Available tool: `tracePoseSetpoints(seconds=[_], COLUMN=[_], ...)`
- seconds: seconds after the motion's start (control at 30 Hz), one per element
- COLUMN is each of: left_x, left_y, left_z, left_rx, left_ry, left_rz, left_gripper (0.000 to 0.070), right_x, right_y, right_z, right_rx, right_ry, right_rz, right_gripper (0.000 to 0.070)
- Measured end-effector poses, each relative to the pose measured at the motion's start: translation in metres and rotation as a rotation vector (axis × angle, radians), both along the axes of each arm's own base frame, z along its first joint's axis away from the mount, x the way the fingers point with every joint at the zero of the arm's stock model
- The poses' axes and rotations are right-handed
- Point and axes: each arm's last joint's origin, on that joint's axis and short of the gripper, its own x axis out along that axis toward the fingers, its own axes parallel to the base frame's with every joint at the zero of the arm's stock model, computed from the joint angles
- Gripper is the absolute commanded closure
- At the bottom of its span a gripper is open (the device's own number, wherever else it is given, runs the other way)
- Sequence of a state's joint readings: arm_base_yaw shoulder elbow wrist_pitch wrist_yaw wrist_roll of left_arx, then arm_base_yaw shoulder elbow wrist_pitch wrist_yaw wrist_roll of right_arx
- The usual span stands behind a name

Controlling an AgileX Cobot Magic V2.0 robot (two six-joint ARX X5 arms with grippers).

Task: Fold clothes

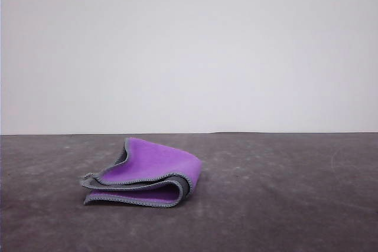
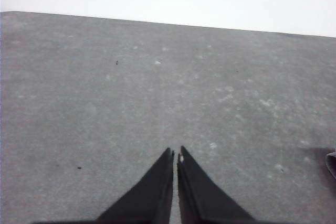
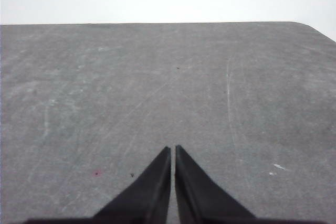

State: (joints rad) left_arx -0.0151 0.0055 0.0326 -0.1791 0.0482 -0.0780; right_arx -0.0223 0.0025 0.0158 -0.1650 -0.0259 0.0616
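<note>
The left hand (image 2: 175, 153) has its two dark fingers pressed together at the tips, clenched on nothing, above bare grey surface. The right hand (image 3: 172, 148) is the same: fingers closed to a thin slit, nothing between them, over a scratched stretch of the tabletop (image 3: 168, 87).

The cloth (image 1: 144, 174) lies in the front view on the near part of the tabletop (image 1: 283, 193), a little to the left of the middle. It is folded over on itself into a loose, puffy bundle, with the bright purple side showing on the top and along the lower layer. The dark grey side shows as a band at the rounded fold on its right end, and a light grey stitched edge runs along the wavy open layers on its left. The upper flap rises at the back and does not lie flat.

In the left wrist view a small dark sliver with a pale edge (image 2: 331, 163) sits at the border of the picture; it may be the cloth, though that cannot be told for sure.

Behind the tabletop stands a plain pale wall (image 1: 189, 45).
</note>
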Motion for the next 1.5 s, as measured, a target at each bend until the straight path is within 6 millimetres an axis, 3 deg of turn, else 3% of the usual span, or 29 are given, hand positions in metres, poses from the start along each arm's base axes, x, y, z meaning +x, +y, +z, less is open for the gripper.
tracePoseSetpoints(seconds=[1.5], left_x=[0.0000], left_y=[0.0000], left_z=[0.0000], left_rx=[0.000], left_ry=[0.000], left_rz=[0.000], left_gripper=[0.0700], right_x=[0.0000], right_y=[0.0000], right_z=[0.0000], right_rx=[0.006], right_ry=[0.000], right_rz=[-0.001], right_gripper=[0.0688])
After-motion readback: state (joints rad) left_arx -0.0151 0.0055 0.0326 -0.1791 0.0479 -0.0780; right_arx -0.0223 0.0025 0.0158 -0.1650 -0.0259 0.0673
